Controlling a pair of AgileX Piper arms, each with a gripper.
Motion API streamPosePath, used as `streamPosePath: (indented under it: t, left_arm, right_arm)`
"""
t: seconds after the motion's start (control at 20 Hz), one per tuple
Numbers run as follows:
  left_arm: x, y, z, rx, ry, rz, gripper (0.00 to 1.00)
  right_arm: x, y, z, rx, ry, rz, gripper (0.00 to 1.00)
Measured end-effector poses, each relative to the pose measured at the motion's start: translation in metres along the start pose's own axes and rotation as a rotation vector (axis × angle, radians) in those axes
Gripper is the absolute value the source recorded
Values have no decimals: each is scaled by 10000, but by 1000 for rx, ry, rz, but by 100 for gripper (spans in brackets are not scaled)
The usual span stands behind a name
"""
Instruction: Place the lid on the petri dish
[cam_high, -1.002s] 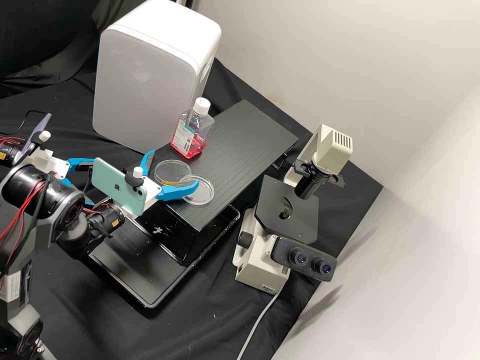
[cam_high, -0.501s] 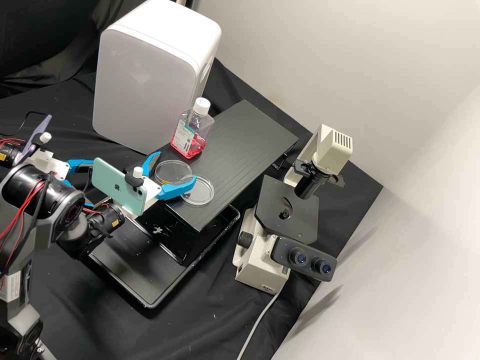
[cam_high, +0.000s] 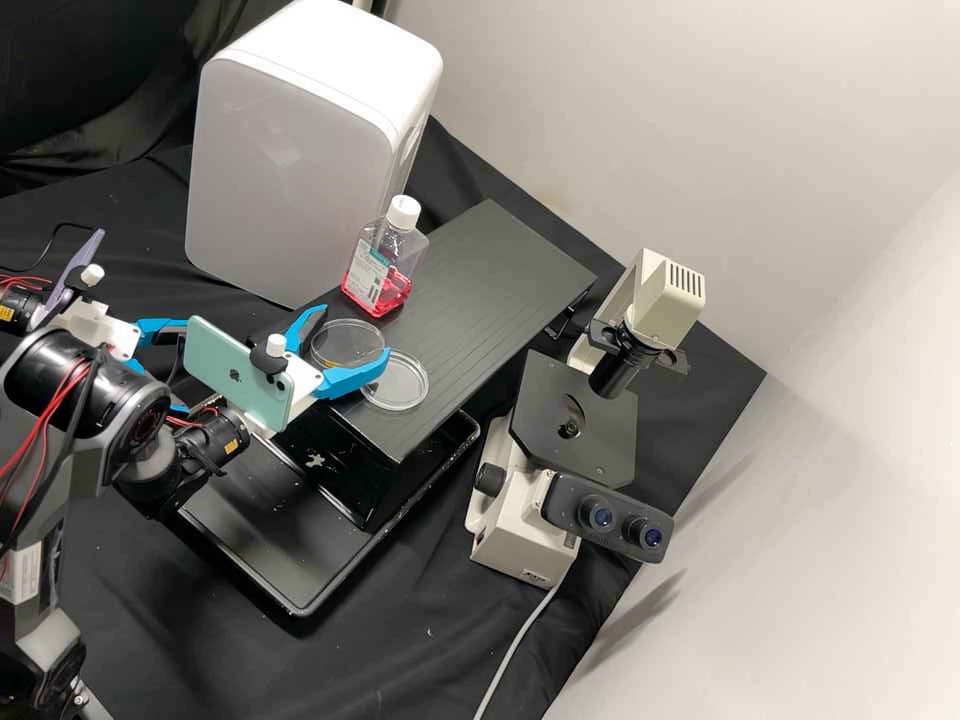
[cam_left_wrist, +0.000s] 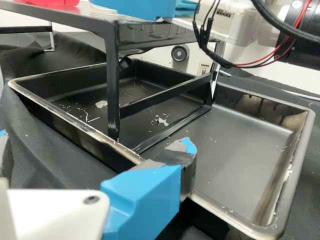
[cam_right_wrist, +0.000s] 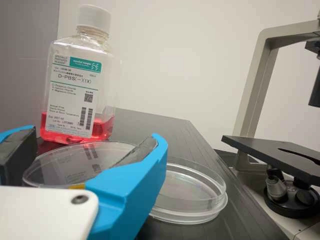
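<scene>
A clear petri dish lid (cam_high: 347, 342) (cam_right_wrist: 75, 162) sits between the blue fingers of my right gripper (cam_high: 333, 348) (cam_right_wrist: 90, 150), which is shut on its rim above the black raised platform (cam_high: 480, 280). The open petri dish (cam_high: 396, 381) (cam_right_wrist: 190, 192) lies flat on the platform just beside the lid, towards the microscope, and their edges overlap in view. My left gripper (cam_left_wrist: 95, 142) stands open and holds nothing. It is low at the near rim of the black tray (cam_left_wrist: 240, 165) under the platform.
A bottle of pink liquid (cam_high: 383, 262) (cam_right_wrist: 80, 95) stands on the platform right behind the lid. A large white box (cam_high: 300, 140) sits farther back. The microscope (cam_high: 590, 420) stands to the platform's right, its stage (cam_right_wrist: 280, 155) close to the dish.
The right gripper's fingers have drawn in around the lid, and the lid still overlaps the open dish in view. The left arm has not moved.
</scene>
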Motion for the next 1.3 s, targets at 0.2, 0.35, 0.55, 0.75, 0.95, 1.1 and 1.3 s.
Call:
streamPosePath:
  t: [0.2,0.35,0.55,0.75,0.95,1.1,1.3]
  left_arm:
    - [1,-1,5,10,-2,-1,100]
    - [3,-3,10,23,-2,-1,100]
    - [6,-6,19,23,-5,-2,100]
    - [6,-6,19,23,-5,-2,100]
    - [6,-6,19,23,-5,-2,100]
    - [6,-6,19,23,-5,-2,100]
    - [6,-6,19,23,-5,-2,100]
  right_arm:
    - [1,2,3,-1,0,0,0]
    - [-1,18,-4,1,3,6,0]
    - [-27,129,4,7,-2,42,0]
    - [-79,280,68,32,-36,94,0]
    - [-98,371,109,67,-49,129,0]
    - [-99,375,116,70,-56,133,0]
    - [-100,381,126,74,-66,141,100]
